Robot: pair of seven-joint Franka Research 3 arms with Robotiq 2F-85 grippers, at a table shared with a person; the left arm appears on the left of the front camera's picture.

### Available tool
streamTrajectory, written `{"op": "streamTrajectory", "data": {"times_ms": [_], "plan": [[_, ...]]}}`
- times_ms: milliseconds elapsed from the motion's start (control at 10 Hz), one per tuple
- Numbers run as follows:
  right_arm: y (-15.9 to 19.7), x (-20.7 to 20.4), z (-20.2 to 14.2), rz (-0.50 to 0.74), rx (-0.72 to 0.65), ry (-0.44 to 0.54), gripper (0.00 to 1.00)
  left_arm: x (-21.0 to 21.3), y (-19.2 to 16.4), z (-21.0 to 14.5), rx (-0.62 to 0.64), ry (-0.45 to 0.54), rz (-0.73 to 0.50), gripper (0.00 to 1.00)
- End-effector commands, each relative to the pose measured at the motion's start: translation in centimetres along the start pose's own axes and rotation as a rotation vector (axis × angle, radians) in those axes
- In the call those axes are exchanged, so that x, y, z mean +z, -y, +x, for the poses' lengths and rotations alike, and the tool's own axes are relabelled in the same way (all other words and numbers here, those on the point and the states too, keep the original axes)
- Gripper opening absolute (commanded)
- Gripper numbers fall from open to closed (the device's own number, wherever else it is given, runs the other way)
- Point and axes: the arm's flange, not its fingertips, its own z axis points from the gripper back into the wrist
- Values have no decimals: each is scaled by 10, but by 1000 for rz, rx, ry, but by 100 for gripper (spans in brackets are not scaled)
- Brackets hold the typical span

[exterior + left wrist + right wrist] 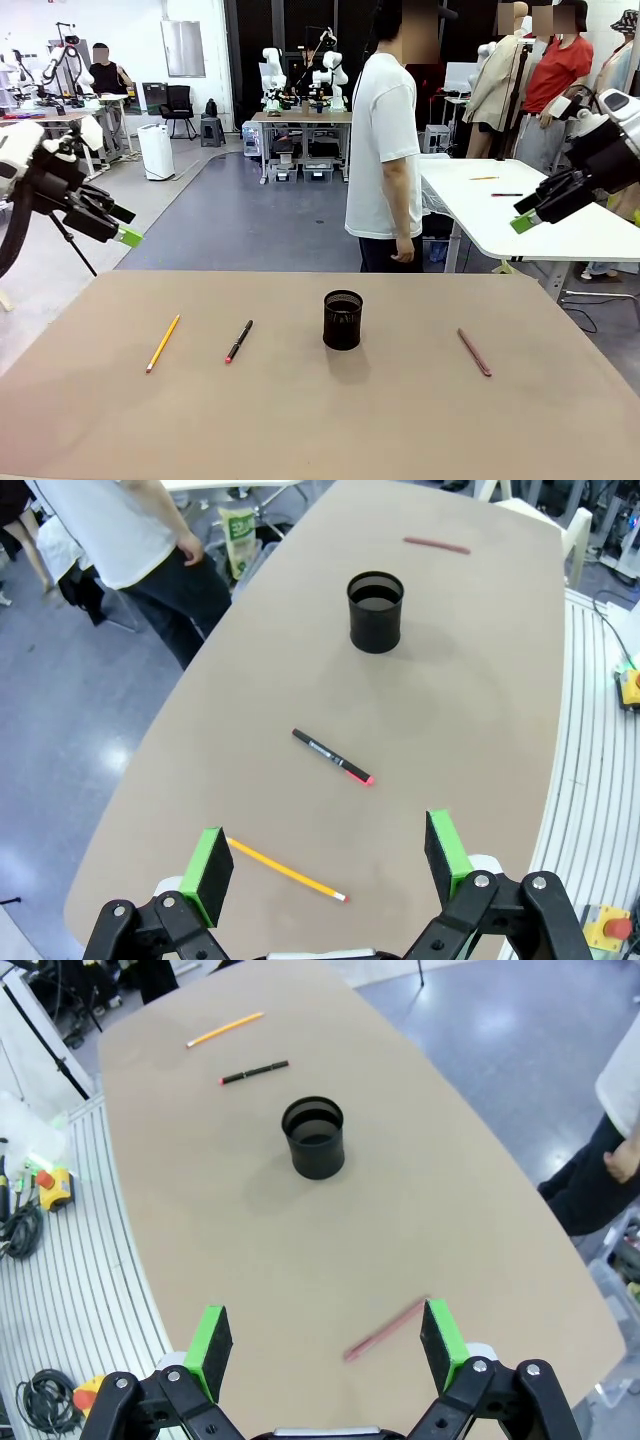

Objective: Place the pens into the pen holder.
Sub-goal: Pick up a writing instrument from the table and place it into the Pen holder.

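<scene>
Hovering high off each end of the table [320,430], both arms sit at the start line with nothing in the cup yet! The left gripper [328,855] has its green pads spread wide and empty. Far below the gap between them lies the yellow-orange pencil [285,868], flat and running almost along the line from pad to pad. Just beyond the fingertips rests the black pen with the red end [330,756], and well ahead of that the pen holder [376,613] stands upright, mouth open. Across the way, the right gripper [322,1345] is just as wide and just as empty. The reddish-brown pen [385,1329] lies on a slant beneath it, nearer one pad, with the holder farther out in front. So the first pick looks to be the job, and my read is that the wrist needs a turn first, so the pads close across the shaft rather than onto its ends. Come straight down, centre the stick in the gap and get the tips almost onto the tabletop, because these slim sticks may roll or skid away. I'd pinch a little off the middle so the pen tips upright easily, then release low over the rim so the light cup isn't knocked over. One arm at a time over that holder seems wise.
</scene>
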Motion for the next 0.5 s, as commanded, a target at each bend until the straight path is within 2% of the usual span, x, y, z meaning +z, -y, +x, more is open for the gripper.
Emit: {"op": "streamTrajectory", "data": {"times_ms": [0,100,400], "plan": [[9,1,-3,25,6,29,100,1,1,3,-17,1,-11,100],[8,-8,-4,2,-6,3,100,-4,2,1,-24,17,-7,100],[2,1,-4,2,-9,-3,100,1,0,1,-2,-1,2,100]]}}
